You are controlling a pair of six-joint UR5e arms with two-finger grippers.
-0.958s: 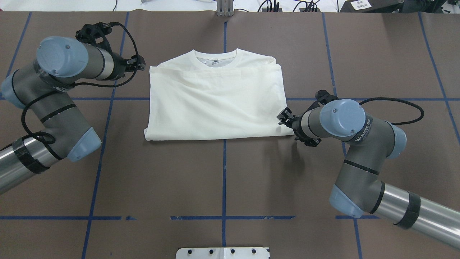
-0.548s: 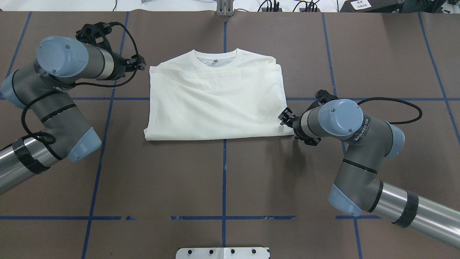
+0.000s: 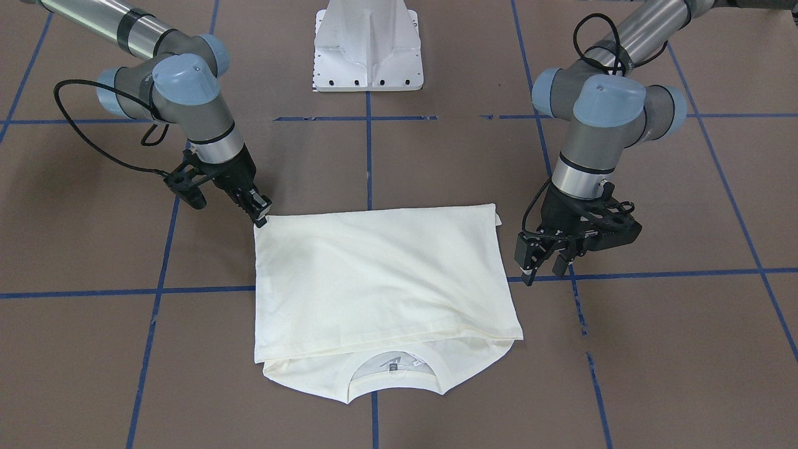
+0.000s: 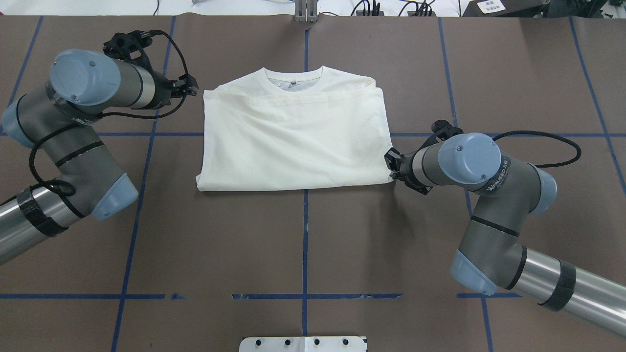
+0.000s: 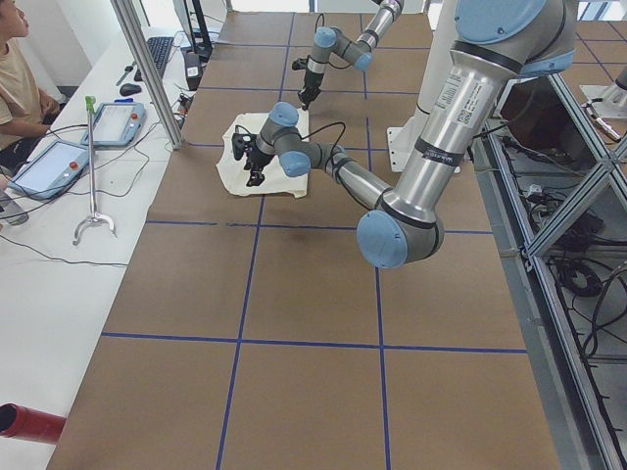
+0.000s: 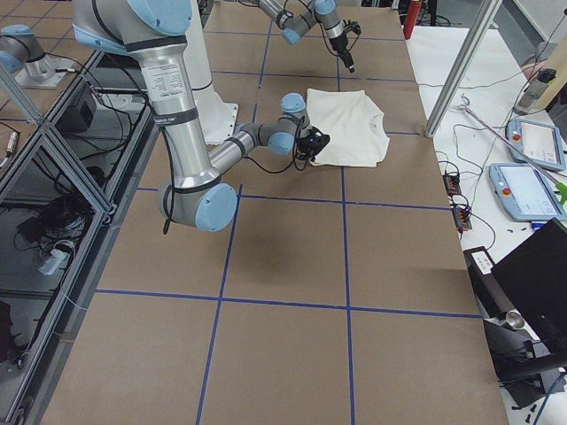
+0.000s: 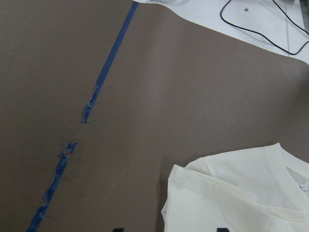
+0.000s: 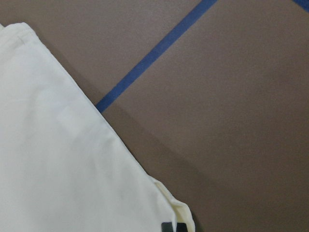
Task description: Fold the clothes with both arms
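The cream-white shirt (image 4: 293,142) lies folded on the brown table, plain side up, its ribbed neck (image 4: 293,78) at the far edge; the print is hidden. It also shows in the front view (image 3: 374,280). My right gripper (image 4: 390,164) is at the shirt's near right corner. In the front view (image 3: 260,219) and the right wrist view its fingertips (image 8: 167,226) sit together on that corner. My left gripper (image 4: 192,89) hangs open and empty just left of the shirt's far left shoulder. It stands apart from the cloth in the front view (image 3: 541,271).
The white pedestal base (image 3: 368,56) stands at the robot's side of the table. Blue tape lines (image 4: 304,234) cross the brown surface. A grabber stick (image 5: 93,166) and tablets (image 5: 118,122) lie on the operators' white side table, where a person sits.
My right gripper has slid a little to the right at the shirt's near right corner, and the corner has drawn in under it. The left arm has not moved.
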